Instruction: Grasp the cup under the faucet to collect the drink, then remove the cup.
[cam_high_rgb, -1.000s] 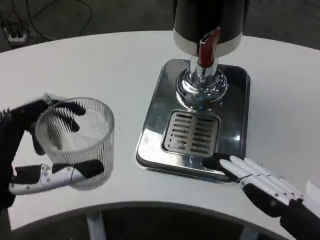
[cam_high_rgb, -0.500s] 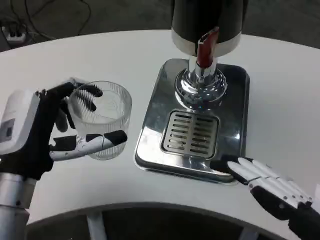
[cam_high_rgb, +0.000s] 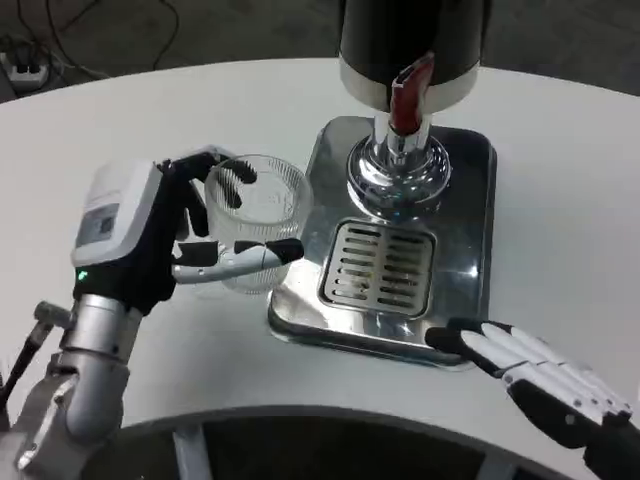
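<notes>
The left hand (cam_high_rgb: 165, 235) has its fingers (cam_high_rgb: 262, 257) clamped around a clear ribbed cup (cam_high_rgb: 255, 220), one finger hooked over the far rim and another lying across the near wall. The cup is at the left edge of the steel drip tray (cam_high_rgb: 470, 215), just beside the slotted grate (cam_high_rgb: 380, 265) and not yet over it; its base hangs above the tabletop (cam_high_rgb: 150, 120). It looks empty. The dispenser (cam_high_rgb: 410, 45) stands at the back of the tray, with its red tap lever (cam_high_rgb: 403, 95) above the chrome faucet (cam_high_rgb: 398, 165), which points down toward the grate. The right hand (cam_high_rgb: 545, 380) hovers at the tray's front right corner, its fingers straight and together, holding nothing, their tips well above the tray's rim. The step in hand appears to be carrying the cup in to the filling spot. The next move calls for shifting it rightward over the tray's lip and onto the grate, mouth centred beneath the faucet and kept upright, with enough lift to clear the raised edge. The lever would then need pressing, likely a job for the idle right hand.
</notes>
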